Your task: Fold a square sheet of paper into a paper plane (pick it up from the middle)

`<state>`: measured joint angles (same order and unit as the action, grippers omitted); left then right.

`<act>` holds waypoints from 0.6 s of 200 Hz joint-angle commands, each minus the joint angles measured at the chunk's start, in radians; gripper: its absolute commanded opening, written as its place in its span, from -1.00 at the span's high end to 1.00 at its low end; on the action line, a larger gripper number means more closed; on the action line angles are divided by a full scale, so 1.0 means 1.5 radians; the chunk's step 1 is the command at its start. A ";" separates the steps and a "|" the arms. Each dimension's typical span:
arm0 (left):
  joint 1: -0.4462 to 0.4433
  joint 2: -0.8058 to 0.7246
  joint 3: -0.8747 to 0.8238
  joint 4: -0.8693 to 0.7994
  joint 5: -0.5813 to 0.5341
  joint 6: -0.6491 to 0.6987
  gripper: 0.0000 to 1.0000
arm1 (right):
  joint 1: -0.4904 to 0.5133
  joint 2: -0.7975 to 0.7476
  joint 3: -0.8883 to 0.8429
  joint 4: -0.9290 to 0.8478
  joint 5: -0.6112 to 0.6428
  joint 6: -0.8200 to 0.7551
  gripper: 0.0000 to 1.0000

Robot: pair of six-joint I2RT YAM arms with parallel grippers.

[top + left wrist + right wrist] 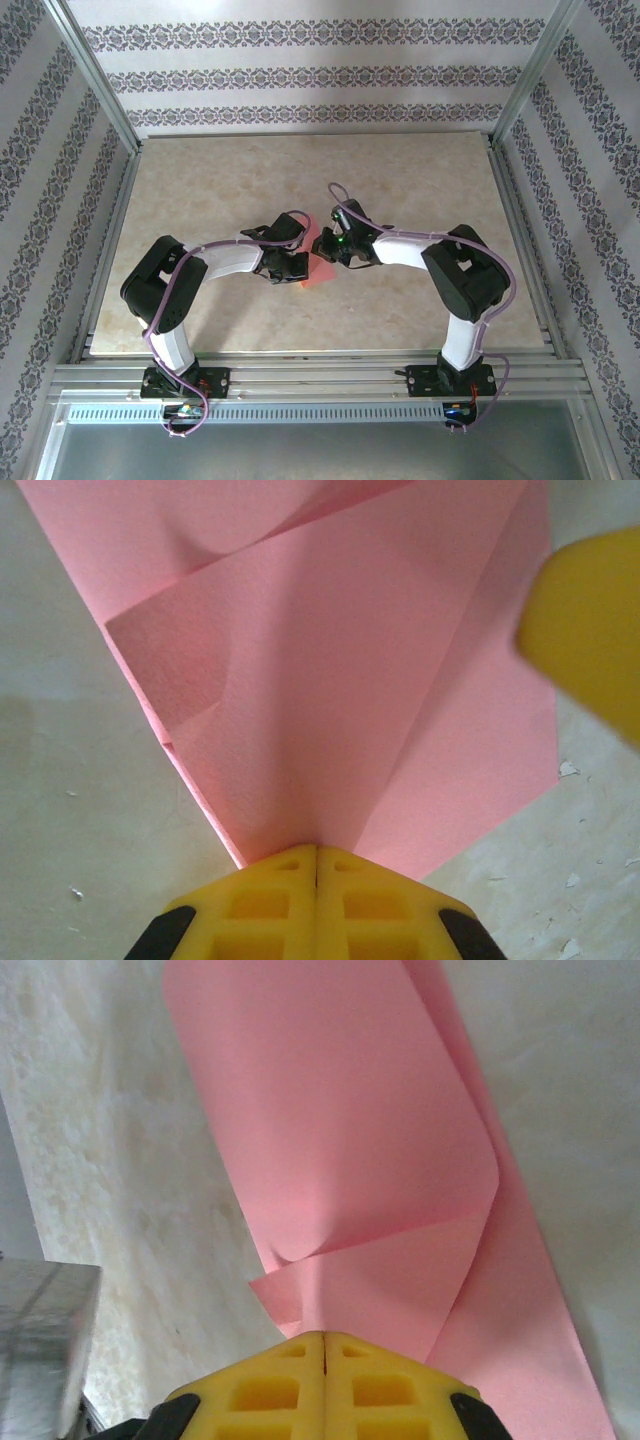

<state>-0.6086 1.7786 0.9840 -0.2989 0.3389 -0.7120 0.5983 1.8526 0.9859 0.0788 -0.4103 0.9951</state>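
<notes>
**Pink paper sheet, part-folded, centre of table**

Location: paper sheet (318, 265) lies mid-table (420, 180), between the arms.
Grip: left pincer (316, 865) is pressed together on a paper edge; right pincer is shut on nothing, above the paper.
Handling: pull layers taut and align edges before creasing; the curled flap may spring.
Axis: runs top to bottom of the overhead frame; pointed end unclear.

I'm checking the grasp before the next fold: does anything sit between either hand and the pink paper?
Nothing visible does. The left hand is shut directly on the partly folded pink paper, which emerges right at its fingertips; the right hand is shut empty above it.
</notes>
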 commanded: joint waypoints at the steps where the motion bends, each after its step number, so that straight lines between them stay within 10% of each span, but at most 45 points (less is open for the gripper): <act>1: -0.006 0.015 -0.018 -0.045 -0.011 0.011 1.00 | 0.001 0.034 0.002 0.007 -0.012 0.012 0.89; 120: -0.005 0.014 -0.014 -0.069 -0.006 0.054 1.00 | -0.109 0.094 0.062 -0.085 0.069 -0.030 0.90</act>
<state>-0.6086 1.7786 0.9840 -0.2905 0.3382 -0.6872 0.5175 1.9541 1.0584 0.0170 -0.4389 0.9867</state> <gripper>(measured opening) 0.063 0.065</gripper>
